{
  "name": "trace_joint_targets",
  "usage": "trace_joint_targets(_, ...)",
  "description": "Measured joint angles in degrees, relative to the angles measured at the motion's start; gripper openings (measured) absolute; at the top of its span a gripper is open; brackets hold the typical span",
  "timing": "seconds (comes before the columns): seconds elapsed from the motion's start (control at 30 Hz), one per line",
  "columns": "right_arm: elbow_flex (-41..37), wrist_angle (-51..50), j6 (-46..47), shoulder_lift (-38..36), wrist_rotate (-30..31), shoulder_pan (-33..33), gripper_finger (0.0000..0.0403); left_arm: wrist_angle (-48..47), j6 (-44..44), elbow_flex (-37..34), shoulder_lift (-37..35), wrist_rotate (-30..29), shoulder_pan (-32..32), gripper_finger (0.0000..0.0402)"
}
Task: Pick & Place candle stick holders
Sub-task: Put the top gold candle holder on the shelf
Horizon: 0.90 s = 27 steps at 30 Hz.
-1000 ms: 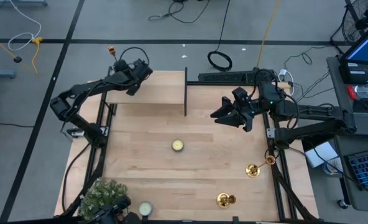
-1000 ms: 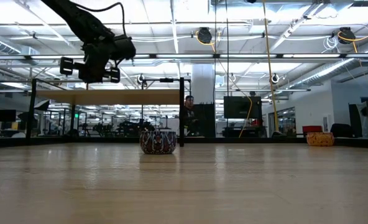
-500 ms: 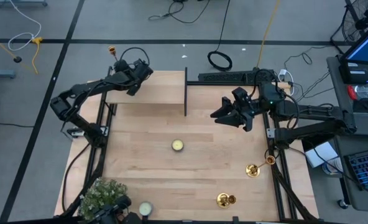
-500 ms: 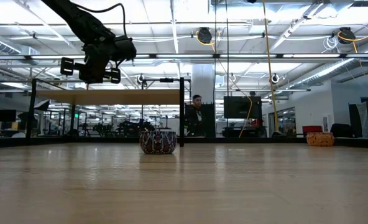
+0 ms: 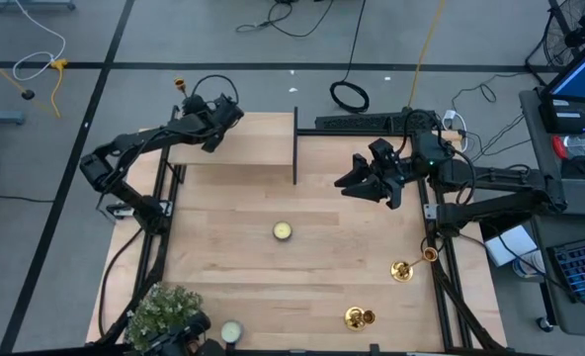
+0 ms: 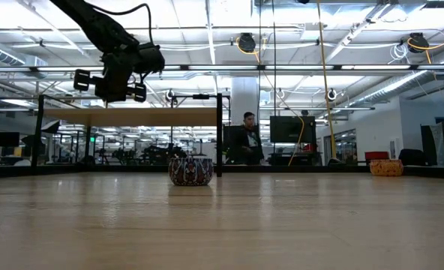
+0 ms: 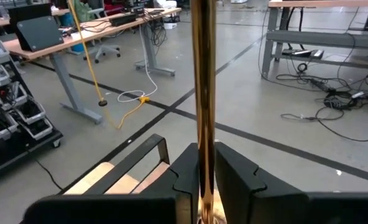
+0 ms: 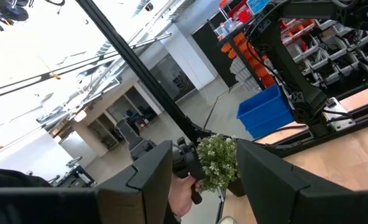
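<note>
The left gripper (image 5: 196, 111) sits over the far-left corner of the light wooden table (image 5: 302, 287), at about 11 o'clock from the table's centre, above a raised wooden shelf (image 5: 235, 150). Its two dark fingers (image 7: 234, 171) are closed tight on the thin stem of a shiny brass candle stick holder (image 7: 202, 99). In the left wrist view the stem runs straight out from between the pads. In the high view the holder's gold end (image 5: 180, 85) pokes out beyond the table's edge at 11 o'clock from the gripper. In the low view this gripper (image 6: 108, 81) hangs high above the tabletop.

The right gripper (image 5: 357, 184) hovers over the far-right part of the table, at about 1 o'clock from the centre, its fingers (image 8: 153, 171) spread apart with nothing between them.

Two more brass candle stick holders are on the table's near-right side. One (image 5: 411, 264) stands upright at 4 o'clock from centre, near the right edge. The other (image 5: 358, 317) stands at 5 o'clock, near the front edge. Both are well apart from either gripper.

A small round yellowish tealight candle (image 5: 283, 231) sits near the table's centre. A green leafy plant (image 5: 162, 311) fills the near-left corner, with a pale round tealight (image 5: 231, 331) just beside it.
</note>
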Motion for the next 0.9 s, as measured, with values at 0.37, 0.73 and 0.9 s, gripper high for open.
trace_joint_targets(0.37,0.0,0.0,0.02,0.0,0.0,0.0,0.0178,-0.02,1.17,0.0,-0.06,-0.58,-2.25,0.0057)
trace_joint_targets(0.73,0.0,0.02,0.58,-0.01,-0.13,0.0,0.0178,-0.16,3.59,0.09,-1.64,-0.83,-1.93,0.0058)
trace_joint_targets(0.9,0.0,0.04,0.87,-0.15,-0.15,0.01,0.0178,-0.47,6.18,0.09,-4.02,-0.63,-1.48,0.0058)
